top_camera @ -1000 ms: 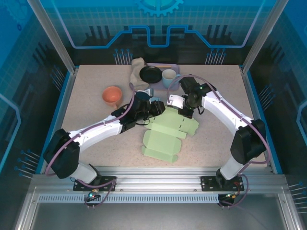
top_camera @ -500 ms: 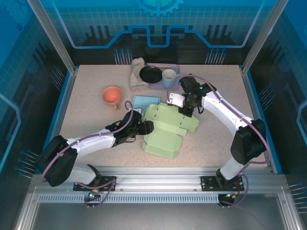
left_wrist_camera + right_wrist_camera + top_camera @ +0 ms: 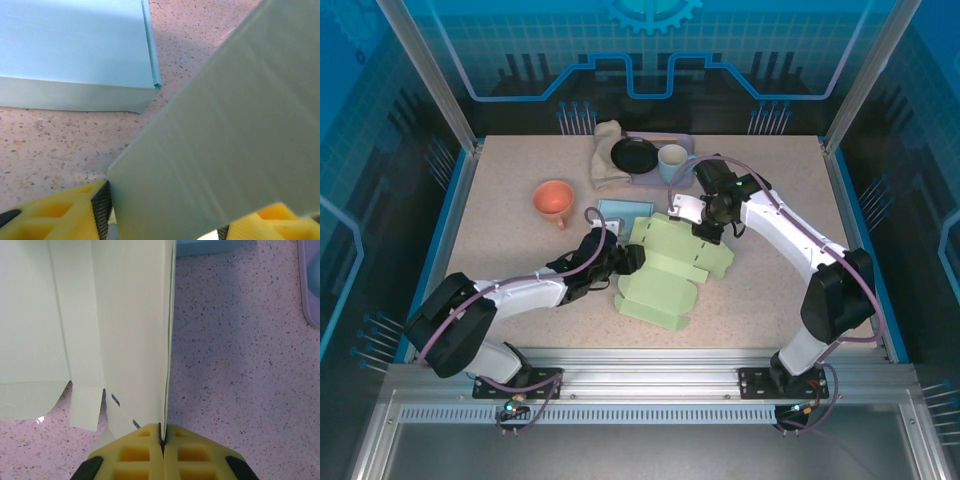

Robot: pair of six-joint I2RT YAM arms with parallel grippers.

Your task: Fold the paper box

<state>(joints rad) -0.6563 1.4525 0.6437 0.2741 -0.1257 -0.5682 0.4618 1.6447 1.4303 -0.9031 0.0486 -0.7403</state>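
Paper box lengthwise near-left to far-right, right end effector pinching its edge, left end effector wide

paper box: pale green | table: speckled beige | cup: orange

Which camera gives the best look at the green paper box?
The top external view: the whole green paper box shows there, outline and folds together. The left wrist view catches just one flat panel close up; the right wrist view shows one long edge and a few small flaps.
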